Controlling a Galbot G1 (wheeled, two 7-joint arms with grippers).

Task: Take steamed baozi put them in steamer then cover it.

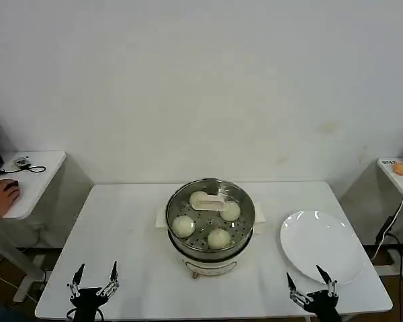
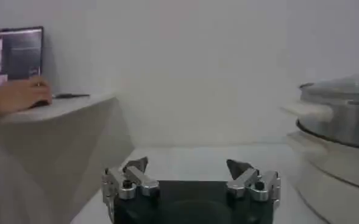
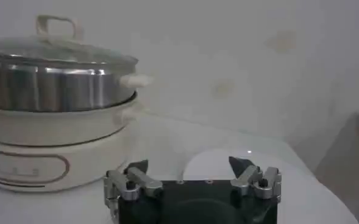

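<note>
Lid (image 1: 210, 201) sat on steamer (image 1: 211, 251) mid-counter, buns (image 1: 219, 238) inside; left tool (image 1: 94, 280) and right tool (image 1: 311, 286) spread, front edge, equally near.

No legible text, label, brand, number or sign is showing on any object in these views.

Cut off and partly covered

In the head view the lower edge crops the left gripper (image 1: 94, 275) and right gripper (image 1: 310, 282), and the cover (image 1: 210, 209) handle hides part of one steamed baozi (image 1: 199, 198). In the left wrist view the right edge cuts the steamer (image 2: 341, 122); in the right wrist view the gripper body hides part of the plate (image 3: 213, 165).
</note>
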